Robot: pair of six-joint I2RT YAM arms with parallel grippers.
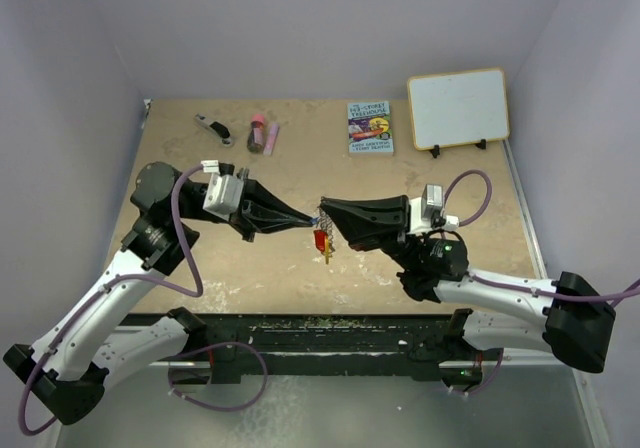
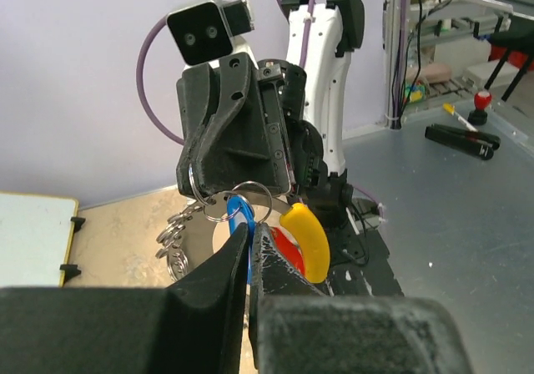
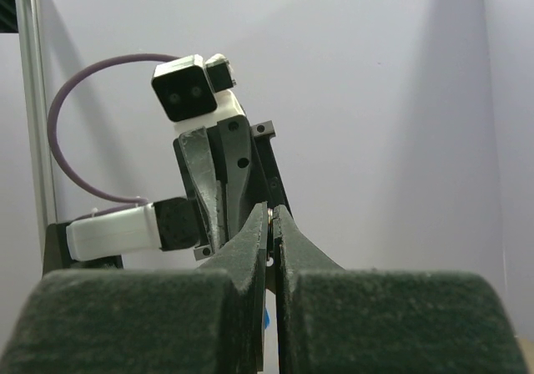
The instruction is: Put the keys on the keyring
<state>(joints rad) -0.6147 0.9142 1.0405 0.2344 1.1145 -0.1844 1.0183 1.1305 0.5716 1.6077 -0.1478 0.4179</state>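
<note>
Both grippers meet in mid-air above the table's middle. My left gripper (image 1: 308, 220) (image 2: 250, 228) is shut on the blue key (image 2: 239, 215) by its plastic tag. My right gripper (image 1: 326, 211) (image 3: 272, 214) is shut on a thin metal loop of the keyring (image 3: 271, 215). In the left wrist view the keyring's yellow part (image 2: 307, 236) curves just right of my fingers and its silvery beaded part (image 2: 175, 242) hangs to the left. The red key (image 2: 288, 245) (image 1: 321, 240) hangs below, between the grippers, partly hidden by my left finger.
A small book (image 1: 370, 127) lies at the back centre and a whiteboard (image 1: 458, 108) stands at the back right. A dark red tube (image 1: 257, 133) and a black-and-silver clip tool (image 1: 212, 127) lie at the back left.
</note>
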